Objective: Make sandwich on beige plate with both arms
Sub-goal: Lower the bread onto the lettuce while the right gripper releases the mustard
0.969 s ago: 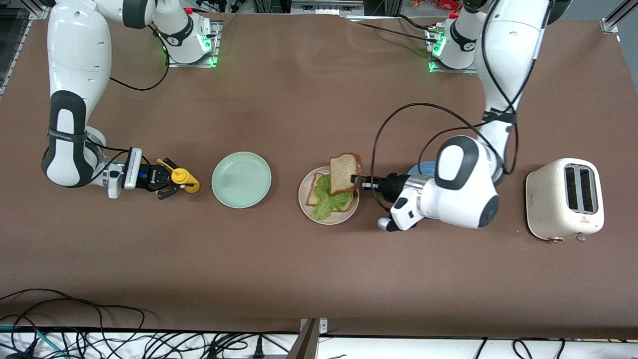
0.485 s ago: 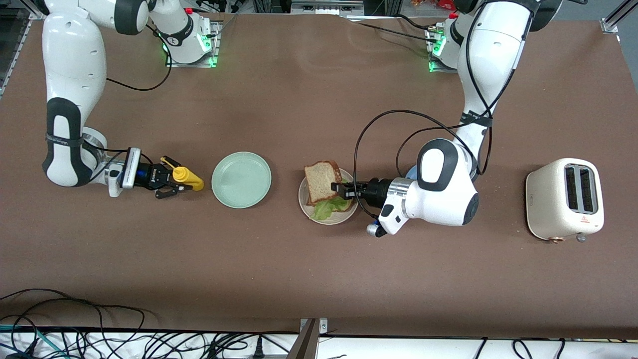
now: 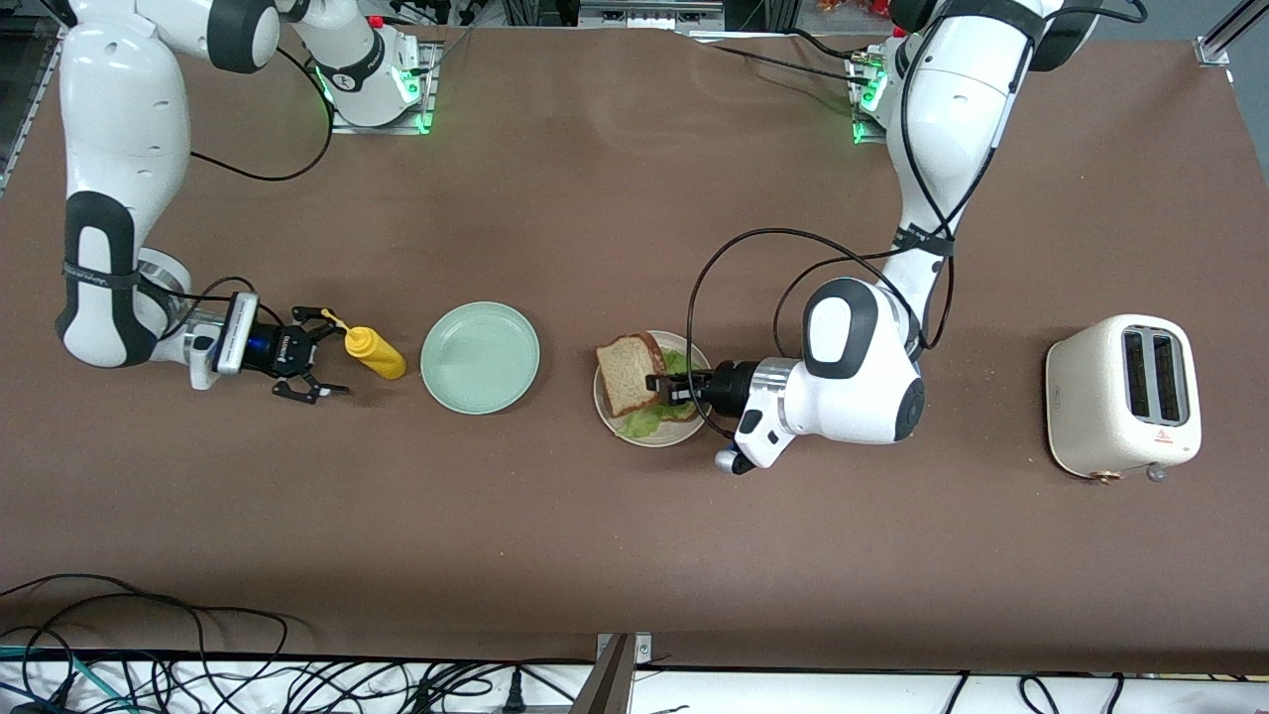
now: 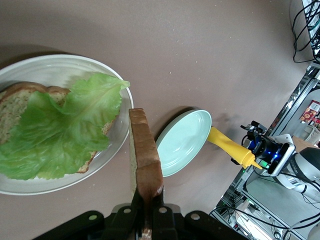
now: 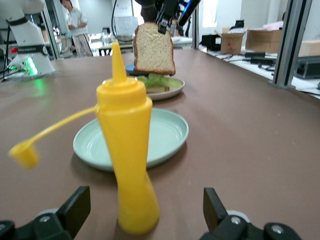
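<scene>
The left gripper (image 3: 662, 387) pinches a bread slice (image 3: 625, 373) by its crust edge, over the lettuce (image 4: 55, 127) on the beige plate (image 3: 694, 424). The right gripper (image 3: 315, 363), jaws spread wide, sits by the upright mustard bottle (image 3: 373, 353), apart from the green plate (image 3: 480, 357).

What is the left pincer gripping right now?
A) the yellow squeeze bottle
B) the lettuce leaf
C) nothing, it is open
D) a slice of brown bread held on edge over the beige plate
D: the left pincer is shut on the bread slice, held upright over the beige plate, where the lettuce lies on the other slice.
</scene>
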